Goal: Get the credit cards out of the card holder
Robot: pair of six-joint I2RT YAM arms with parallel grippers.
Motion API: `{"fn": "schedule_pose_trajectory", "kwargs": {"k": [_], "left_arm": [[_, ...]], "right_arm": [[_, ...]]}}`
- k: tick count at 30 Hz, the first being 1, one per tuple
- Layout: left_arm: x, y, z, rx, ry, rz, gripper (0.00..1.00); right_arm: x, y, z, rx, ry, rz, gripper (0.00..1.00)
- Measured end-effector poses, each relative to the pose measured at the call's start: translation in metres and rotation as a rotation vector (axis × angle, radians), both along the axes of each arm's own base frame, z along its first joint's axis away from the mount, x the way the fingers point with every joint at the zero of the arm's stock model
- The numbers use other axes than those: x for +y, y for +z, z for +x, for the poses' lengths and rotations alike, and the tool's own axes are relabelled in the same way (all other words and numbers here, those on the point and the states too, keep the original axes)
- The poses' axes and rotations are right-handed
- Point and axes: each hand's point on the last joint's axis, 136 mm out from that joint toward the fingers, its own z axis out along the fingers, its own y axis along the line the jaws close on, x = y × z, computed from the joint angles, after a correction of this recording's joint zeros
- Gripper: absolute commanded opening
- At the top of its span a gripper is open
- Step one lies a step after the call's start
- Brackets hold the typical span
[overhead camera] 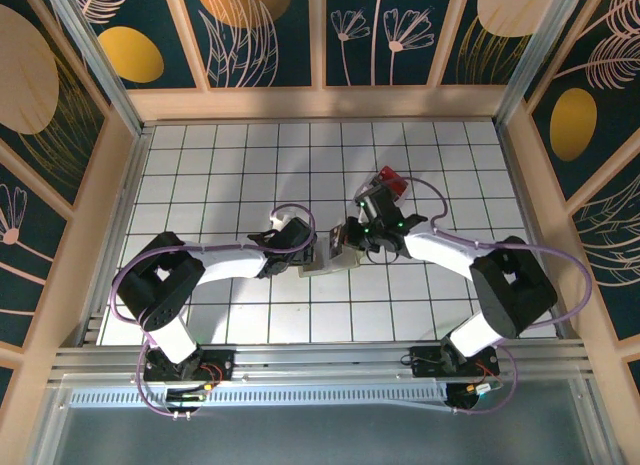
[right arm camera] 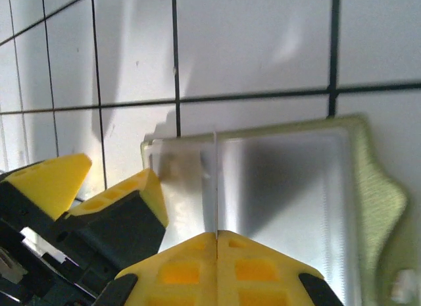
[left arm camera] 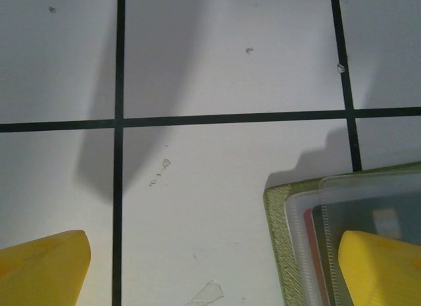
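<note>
Top overhead; wrists close, downward, share card holder (left arm camera: 276,243).

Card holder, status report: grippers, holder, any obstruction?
Left gripper open, one finger over the card holder. Right gripper shut on a clear sleeve, upright. Holder open on the table. Red object lies apart.

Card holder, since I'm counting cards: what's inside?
Clear plastic sleeves lie inside the card holder, a red-edged card showing through. One finger of the left gripper covers the rest, so the count is hidden.

White tubular arm links (overhead camera: 225,257) are joined by black housings (overhead camera: 165,285) and looped by purple cables (overhead camera: 113,290); yellow wedge-shaped fingertips (left arm camera: 39,270) are mounted on black plastic.
</note>
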Motion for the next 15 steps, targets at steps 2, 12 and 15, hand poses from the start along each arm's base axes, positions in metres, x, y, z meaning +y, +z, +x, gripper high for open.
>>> {"fn": "schedule_pose_trajectory", "kwargs": {"k": [2, 12, 15], "left_arm": [[0.002, 0.001, 0.001, -0.009, 0.0, 0.014, 0.97], [0.023, 0.009, 0.015, -0.058, 0.011, 0.143, 0.98], [0.029, 0.011, 0.018, -0.063, 0.015, 0.167, 0.98]], "right_arm": [[-0.006, 0.012, 0.007, -0.052, -0.009, -0.036, 0.0], [-0.054, 0.064, 0.052, -0.321, -0.117, -0.264, 0.0], [-0.071, 0.072, 0.064, -0.372, -0.141, -0.335, 0.0]]}}
